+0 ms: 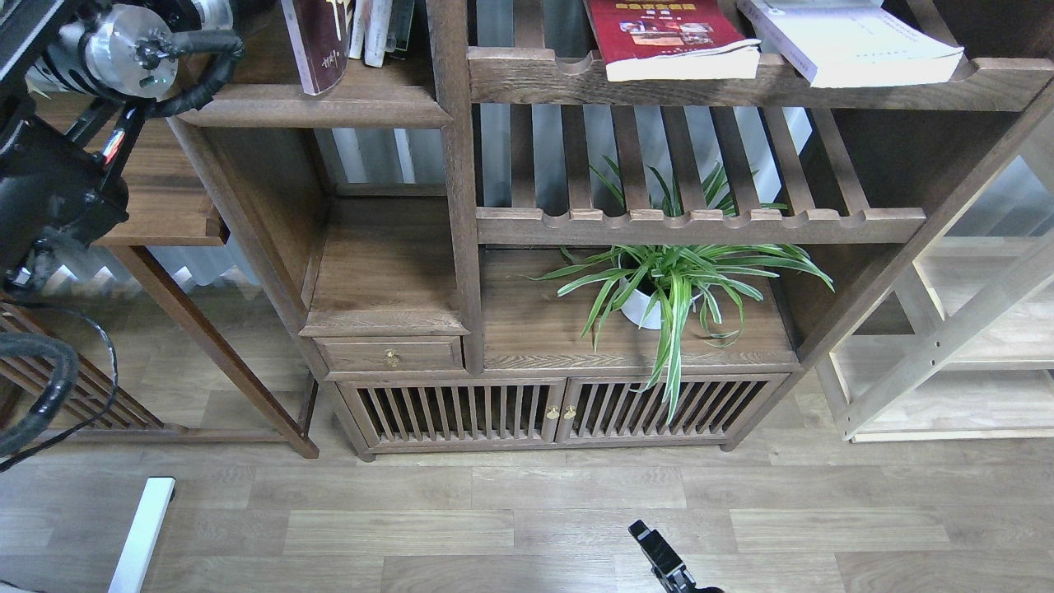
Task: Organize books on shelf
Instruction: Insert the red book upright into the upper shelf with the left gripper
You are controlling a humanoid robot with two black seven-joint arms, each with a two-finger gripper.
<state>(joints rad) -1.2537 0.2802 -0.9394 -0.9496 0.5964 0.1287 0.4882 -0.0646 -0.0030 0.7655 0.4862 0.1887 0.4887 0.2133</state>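
A dark maroon book (pixel 317 45) with white characters stands nearly upright on the solid dark-brown shelf (pixel 313 105) at the top left, beside a few pale upright books (pixel 375 29). A bright red book (pixel 667 37) and a thick white book (pixel 856 45) lie flat on the slatted rack at the top right. My left arm (pixel 123 49) reaches up at the far left; its gripper is above the frame's edge. My right gripper (pixel 659 558) shows as a small dark tip low over the floor, and its fingers cannot be told apart.
A potted spider plant (pixel 667 284) stands in the bookcase's lower bay under a slatted rack (pixel 700 224). A pale light-wood shelving unit (pixel 947 346) stands to the right. A dark side table (pixel 156 198) stands to the left. A white bar (pixel 144 531) lies on the floor.
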